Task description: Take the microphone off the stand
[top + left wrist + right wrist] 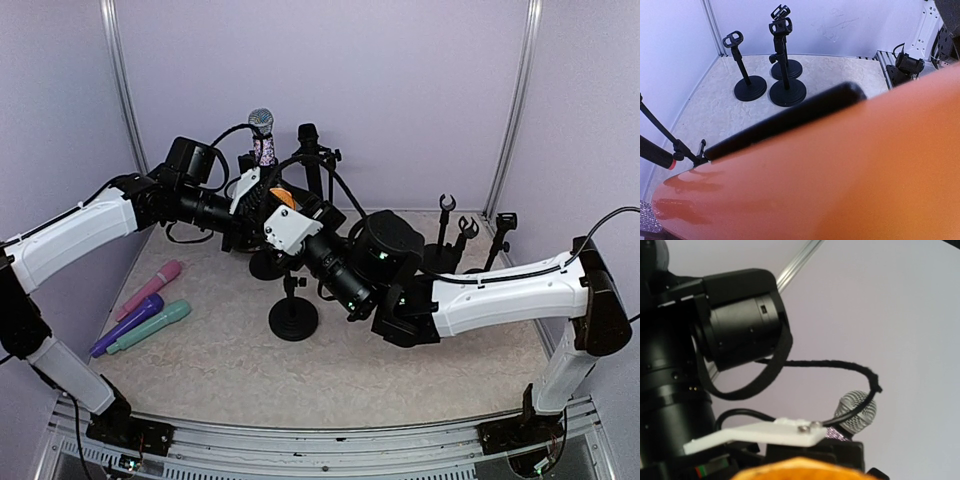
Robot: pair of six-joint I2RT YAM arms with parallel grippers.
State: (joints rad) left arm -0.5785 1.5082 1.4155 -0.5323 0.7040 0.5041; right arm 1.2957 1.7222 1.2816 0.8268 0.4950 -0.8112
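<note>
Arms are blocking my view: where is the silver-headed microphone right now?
Top view: the silver-headed microphone stands upright at the back, left of centre, behind the left arm and left of a black microphone.

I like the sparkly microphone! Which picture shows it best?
The top view: the microphone stands upright, silver head and sparkly handle visible. The right wrist view shows its head behind a cable and only a strip of the handle; the left wrist view just a sparkly corner.

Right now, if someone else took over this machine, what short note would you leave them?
Left pincer: shut, down by the stand; what it grips is hidden.
Right pincer: close beside it; open or shut unclear.
Sparkly microphone: upright in its stand at the back.
Done: both arms are at the stand.
Left: lift the microphone out.
</note>
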